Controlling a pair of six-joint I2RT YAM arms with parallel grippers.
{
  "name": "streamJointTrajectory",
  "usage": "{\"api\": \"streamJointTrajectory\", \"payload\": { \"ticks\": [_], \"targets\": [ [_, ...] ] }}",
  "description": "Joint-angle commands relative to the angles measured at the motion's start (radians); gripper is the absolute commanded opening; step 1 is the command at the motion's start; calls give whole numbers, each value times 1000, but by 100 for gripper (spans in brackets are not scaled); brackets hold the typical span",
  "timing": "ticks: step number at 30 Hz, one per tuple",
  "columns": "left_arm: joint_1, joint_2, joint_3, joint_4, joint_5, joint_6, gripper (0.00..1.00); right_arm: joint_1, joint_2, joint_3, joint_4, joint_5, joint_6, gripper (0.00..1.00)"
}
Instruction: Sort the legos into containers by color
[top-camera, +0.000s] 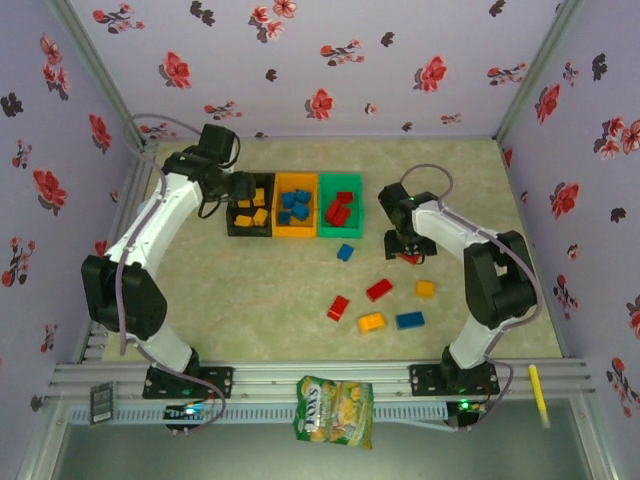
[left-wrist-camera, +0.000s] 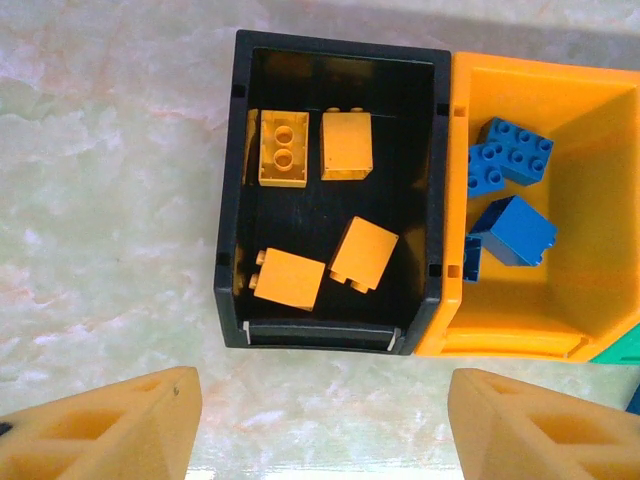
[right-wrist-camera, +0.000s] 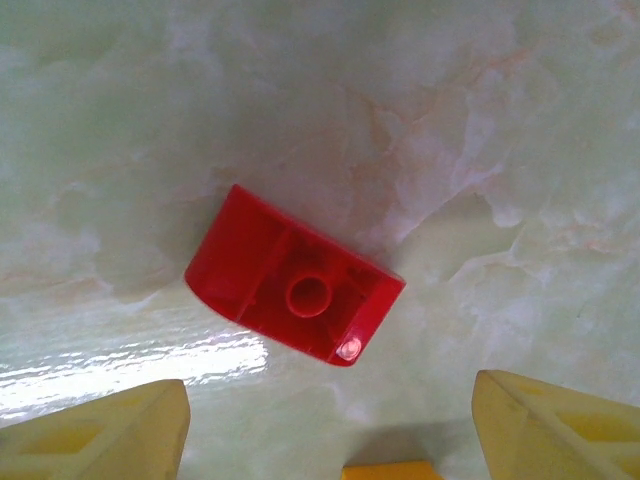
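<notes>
Three joined containers stand at the back: a black bin (top-camera: 250, 233) with several yellow legos (left-wrist-camera: 284, 148), an orange bin (top-camera: 296, 234) with blue legos (left-wrist-camera: 512, 231), and a green bin (top-camera: 340, 234) with red legos (top-camera: 338, 209). My left gripper (left-wrist-camera: 325, 420) hangs open and empty high over the black bin (left-wrist-camera: 225, 250). My right gripper (right-wrist-camera: 330, 430) is open over a red lego (right-wrist-camera: 295, 290) that lies upside down on the table, just ahead of its fingertips. In the top view this gripper (top-camera: 408, 250) is right of the green bin.
Loose legos lie on the table in front of the bins: blue (top-camera: 345, 252), red (top-camera: 379, 290), yellow (top-camera: 425, 289), red (top-camera: 338, 308), yellow (top-camera: 371, 322), blue (top-camera: 410, 320). A yellow-green snack bag (top-camera: 335, 410) hangs over the near edge. Flowered walls enclose the table.
</notes>
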Motion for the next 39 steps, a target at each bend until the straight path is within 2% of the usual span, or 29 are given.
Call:
{"api": "streamJointTrajectory", "payload": {
  "ticks": [1, 11, 15, 24, 39],
  "targets": [
    [3, -40, -8, -3, 2, -7, 67, -23, 21, 35, -2, 9, -14, 76],
    [2, -61, -20, -9, -1, -4, 68, -75, 78, 55, 41, -63, -64, 71],
    [3, -64, -23, -10, -2, -5, 67, -74, 43, 25, 76, -134, -71, 70],
    [2, -58, -7, -13, -2, -6, 68, -75, -10, -27, 92, -170, -62, 70],
    [3, -63, -7, -22, -2, -4, 68, -77, 63, 15, 80, -141, -93, 70]
  ]
}}
